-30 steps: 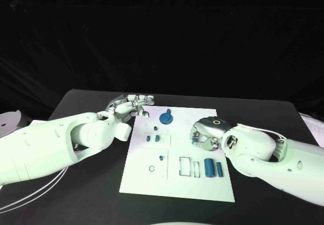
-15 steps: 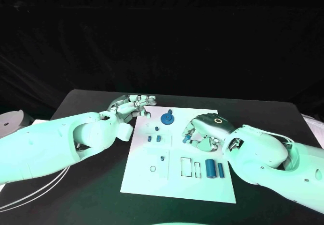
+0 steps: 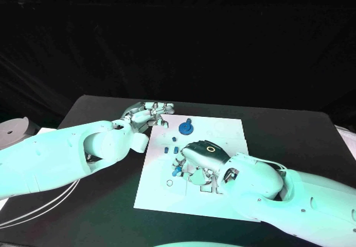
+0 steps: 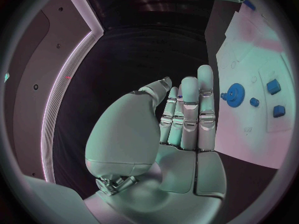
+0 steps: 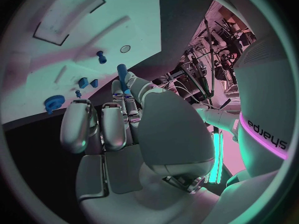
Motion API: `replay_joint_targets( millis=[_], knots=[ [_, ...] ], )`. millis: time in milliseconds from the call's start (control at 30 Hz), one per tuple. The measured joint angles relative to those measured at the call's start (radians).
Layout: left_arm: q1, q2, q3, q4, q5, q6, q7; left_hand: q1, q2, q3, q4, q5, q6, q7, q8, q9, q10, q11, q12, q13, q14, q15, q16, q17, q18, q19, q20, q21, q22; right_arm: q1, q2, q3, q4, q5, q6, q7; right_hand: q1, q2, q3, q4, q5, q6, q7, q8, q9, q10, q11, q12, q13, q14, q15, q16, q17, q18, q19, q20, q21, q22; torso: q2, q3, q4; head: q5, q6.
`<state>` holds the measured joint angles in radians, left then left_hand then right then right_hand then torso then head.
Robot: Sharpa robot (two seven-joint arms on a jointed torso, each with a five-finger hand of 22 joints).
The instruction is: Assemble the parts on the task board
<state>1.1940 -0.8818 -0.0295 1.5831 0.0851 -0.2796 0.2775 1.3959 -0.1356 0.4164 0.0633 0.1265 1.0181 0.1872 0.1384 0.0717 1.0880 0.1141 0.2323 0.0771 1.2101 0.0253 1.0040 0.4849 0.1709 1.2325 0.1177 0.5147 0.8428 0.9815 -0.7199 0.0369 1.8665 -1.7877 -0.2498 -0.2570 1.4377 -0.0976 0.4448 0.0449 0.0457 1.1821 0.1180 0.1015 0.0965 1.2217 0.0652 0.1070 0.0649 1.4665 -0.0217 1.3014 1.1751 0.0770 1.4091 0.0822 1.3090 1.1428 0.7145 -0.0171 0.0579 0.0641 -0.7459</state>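
The task board point(image 3: 223, 128) lies in the middle of the black desk point(image 3: 297, 128). Since a second ago the right hand point(image 3: 196, 159) has moved from the board's right edge inward, and now hangs over the board's middle, hiding the slots and the two upright blue cylinders seen there before. In the right wrist view that hand point(image 5: 118, 119) pinches a small blue cylinder point(image 5: 122, 77) between thumb and fingertip, the other fingers lying close alongside. A blue peg point(image 3: 176, 169) shows just beside the hand, on the board's left half; whether it touches a finger is hard to tell.

The left hand point(image 3: 148, 114) has stayed at the board's far left corner, its fingers straight and close together, holding nothing. The blue gear point(image 3: 184, 128) sits near that corner, unmoved, with two small blue blocks point(image 3: 171, 150) nearer the middle.
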Motion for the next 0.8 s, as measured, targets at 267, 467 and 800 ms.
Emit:
replay_joint_targets(
  millis=[267,467,800],
  knots=[
    [0.0,0.001,0.0,0.001,0.0,0.002,0.0,0.0,0.0,0.0,0.0,0.0,0.0,0.0,0.0,0.0,0.0,0.0,0.0,0.0,0.0,0.0,0.0,0.0,0.0,0.0,0.0,0.0,0.0,-0.025,0.05,-0.012,-0.055,0.005,0.012,0.02,0.0,0.0,0.0,0.0,-0.002,-0.003,0.003,-0.003,-0.001,0.0,0.0,-0.002,-0.001,0.0,0.0,0.0,-0.001,0.0,0.0,0.0,0.0,-0.002,0.0,-0.0003,-0.001,0.007,-0.006],
    [0.0,0.002,0.0,0.001,0.0,0.004,-0.001,0.0,0.0,0.0,0.0,0.0,0.0,0.0,0.0,0.0,0.0,0.0,0.0,0.0,0.0,0.0,0.0,0.0,0.0,0.0,0.0,0.0,0.0,-0.032,0.067,-0.015,-0.082,0.007,0.03,0.025,0.0,0.0,0.0,0.0,-0.002,-0.004,0.004,-0.006,-0.003,0.001,0.0,-0.004,0.0,0.0,0.0,0.0,-0.003,0.0,0.0,0.0,0.0,-0.004,0.001,0.0008,-0.001,0.009,-0.01],
    [0.0,0.001,0.0,0.001,0.0,0.005,-0.001,0.0,0.0,0.0,0.0,0.0,0.0,0.0,0.0,0.0,0.0,0.0,0.0,0.0,0.0,0.0,0.0,0.0,0.0,0.0,0.0,0.0,0.0,-0.033,0.08,-0.014,-0.104,0.006,0.059,0.022,0.004,0.004,-0.002,-0.001,0.001,-0.008,0.005,-0.008,-0.002,0.001,0.0,-0.008,0.0,0.0,0.0,0.0,-0.006,0.0,0.0,0.0,0.0,-0.007,0.0,0.0017,-0.0015,0.012,-0.014]
  ],
)
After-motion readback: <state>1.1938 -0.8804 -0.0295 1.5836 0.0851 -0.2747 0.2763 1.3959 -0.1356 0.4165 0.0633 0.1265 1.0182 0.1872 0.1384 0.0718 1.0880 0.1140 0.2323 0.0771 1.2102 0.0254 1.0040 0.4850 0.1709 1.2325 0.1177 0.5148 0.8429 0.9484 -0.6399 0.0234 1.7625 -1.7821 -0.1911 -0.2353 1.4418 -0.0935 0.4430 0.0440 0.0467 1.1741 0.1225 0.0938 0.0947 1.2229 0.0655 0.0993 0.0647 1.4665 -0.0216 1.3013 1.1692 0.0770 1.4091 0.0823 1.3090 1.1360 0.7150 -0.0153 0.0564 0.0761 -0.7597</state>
